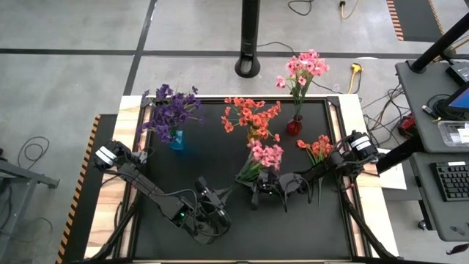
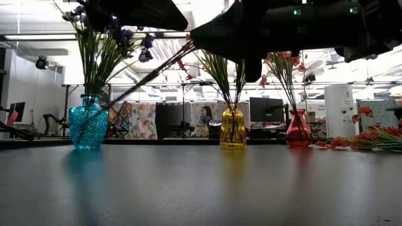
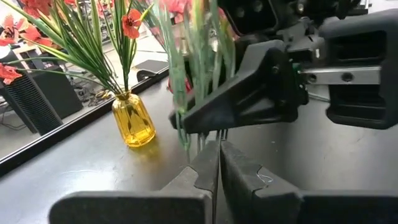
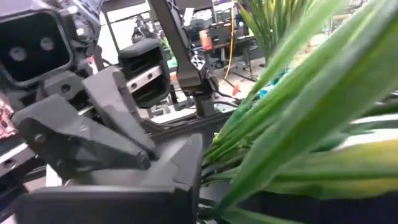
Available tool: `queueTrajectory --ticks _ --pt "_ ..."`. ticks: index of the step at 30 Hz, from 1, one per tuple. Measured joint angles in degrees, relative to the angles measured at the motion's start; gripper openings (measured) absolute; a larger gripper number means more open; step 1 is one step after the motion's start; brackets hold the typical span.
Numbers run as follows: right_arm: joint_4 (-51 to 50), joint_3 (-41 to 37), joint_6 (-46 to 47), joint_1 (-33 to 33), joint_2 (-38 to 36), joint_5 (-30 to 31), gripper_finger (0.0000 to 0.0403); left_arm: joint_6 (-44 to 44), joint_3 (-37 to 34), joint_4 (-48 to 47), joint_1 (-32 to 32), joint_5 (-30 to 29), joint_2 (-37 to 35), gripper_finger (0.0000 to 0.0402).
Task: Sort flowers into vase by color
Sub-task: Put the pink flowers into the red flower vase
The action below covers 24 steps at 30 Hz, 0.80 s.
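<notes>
On the black worktop (image 1: 168, 172) three small glass vases stand along the far side: a blue textured vase (image 1: 176, 141) with purple blossoms (image 1: 170, 108), a yellow vase (image 2: 233, 135) in the middle holding orange-red blossoms (image 1: 251, 115), and a red vase (image 1: 294, 126) with a tall pink spray (image 1: 304, 68) leaning past the far edge; a loose orange-red spray (image 1: 317, 148) lies flat on the worktop near the right edge, its thin green stem pointing toward the near side.

Nearer the middle, the right hand (image 1: 265, 185) has its dark fingers drawn in on the green stems (image 3: 198, 74) of a pink-blossomed spray (image 1: 265, 155), which is held off the surface with its blossoms pointing toward the yellow vase; the right wrist view is filled with its long green leaves (image 4: 298, 112) just past the fingers.

The left hand (image 1: 218, 196) sits just beside it, toward the left and near side, its two dark fingers (image 3: 199, 177) pressed fully together and holding the pink spray's stem ends; its tips point at the pink spray's stems and the right hand's fingers.
</notes>
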Motion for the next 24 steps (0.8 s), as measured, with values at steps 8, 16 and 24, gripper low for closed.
queueTrajectory --ticks 8,16,24 --pt "-0.1 0.0 -2.2 0.4 0.0 0.0 0.0014 -0.1 0.0 0.0 0.0 0.7 0.0 0.0067" --pt "-6.3 0.0 -4.3 1.3 -1.7 0.4 0.0013 3.5 2.0 -2.9 -0.5 9.0 0.0 0.0184" --pt "-24.4 0.0 -3.5 1.5 -9.5 0.6 0.0013 2.5 10.1 -18.4 -1.3 9.6 0.0 0.0212"
